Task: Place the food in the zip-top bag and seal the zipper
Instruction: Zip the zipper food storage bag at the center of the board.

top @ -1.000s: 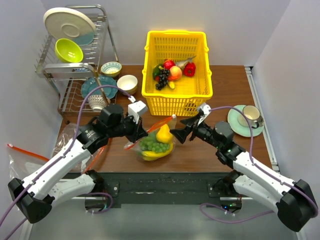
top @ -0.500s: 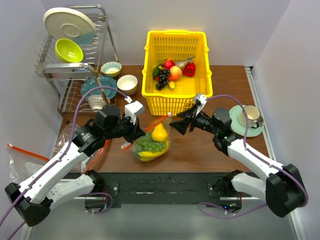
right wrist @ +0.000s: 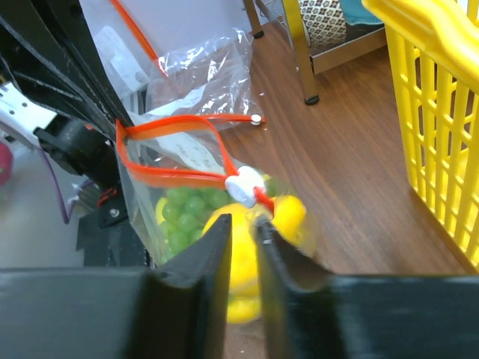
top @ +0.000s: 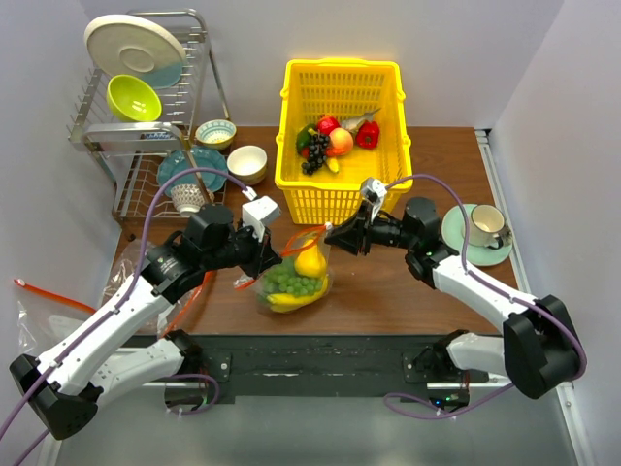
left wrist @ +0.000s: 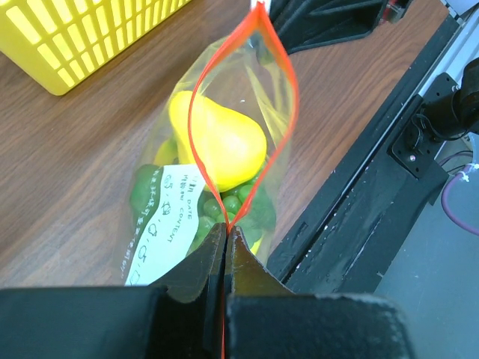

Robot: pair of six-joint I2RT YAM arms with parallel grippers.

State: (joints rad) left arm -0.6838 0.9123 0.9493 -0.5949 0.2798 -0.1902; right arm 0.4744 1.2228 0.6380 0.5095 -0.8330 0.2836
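The zip-top bag [top: 291, 283] stands on the table between the arms, mouth up. It holds the food: a yellow pear [top: 310, 260], green grapes [top: 289, 282] and a banana bunch [top: 291, 302]. My left gripper [top: 270, 256] [left wrist: 226, 228] is shut on the near end of the orange-red zipper [left wrist: 288, 82], which gapes in a loop over the pear [left wrist: 217, 138]. My right gripper [top: 331, 236] [right wrist: 245, 222] is at the other end, jaws drawn to a narrow slit. The white slider [right wrist: 241, 185] sits just past its tips. Whether anything is pinched does not show.
A yellow basket [top: 340, 194] with more toy food stands just behind the bag. A dish rack [top: 146, 136] with bowls is at back left. A cup on a saucer [top: 485, 228] sits at the right. Spare clear bags [top: 49, 311] lie at the left edge.
My right arm has reached left to the bag's far zipper end, and its jaws have gone from wide open to nearly together. The left gripper has kept its hold and shifted slightly left.
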